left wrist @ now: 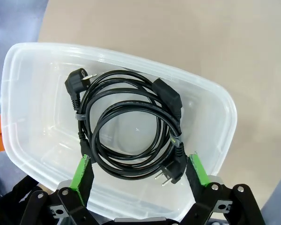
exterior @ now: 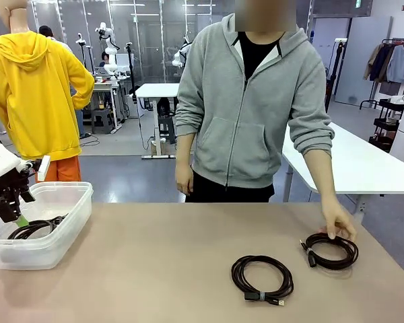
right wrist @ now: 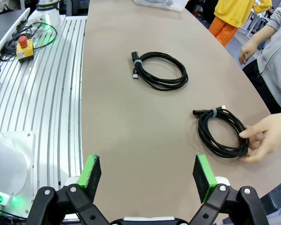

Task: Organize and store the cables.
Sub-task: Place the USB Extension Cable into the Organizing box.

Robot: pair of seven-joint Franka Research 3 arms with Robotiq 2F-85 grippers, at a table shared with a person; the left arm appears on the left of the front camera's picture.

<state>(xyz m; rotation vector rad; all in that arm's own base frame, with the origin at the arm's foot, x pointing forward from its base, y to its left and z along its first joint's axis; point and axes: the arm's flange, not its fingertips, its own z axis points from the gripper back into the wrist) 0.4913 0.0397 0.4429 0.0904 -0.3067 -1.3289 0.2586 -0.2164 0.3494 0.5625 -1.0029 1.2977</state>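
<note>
Two coiled black cables lie on the tan table: one [exterior: 261,277] [right wrist: 160,70] near the front middle, another [exterior: 330,250] [right wrist: 223,132] at the right, where a person's hand [exterior: 338,221] [right wrist: 264,137] touches it. Two more coiled cables [left wrist: 131,123] [exterior: 35,227] with plug ends rest inside the clear plastic bin [exterior: 47,245] [left wrist: 28,126] at the table's left. My left gripper [exterior: 12,210] [left wrist: 138,174] hovers open over that bin, empty, above the coils. My right gripper [right wrist: 147,172] is open and empty, low over the table's near edge, short of both loose cables.
The person in a grey hoodie stands at the far side of the table. A ribbed metal rail surface [right wrist: 42,93] with a red emergency stop button [right wrist: 23,43] runs beside the table in the right wrist view. Bare tabletop [exterior: 161,262] lies between the bin and the loose cables.
</note>
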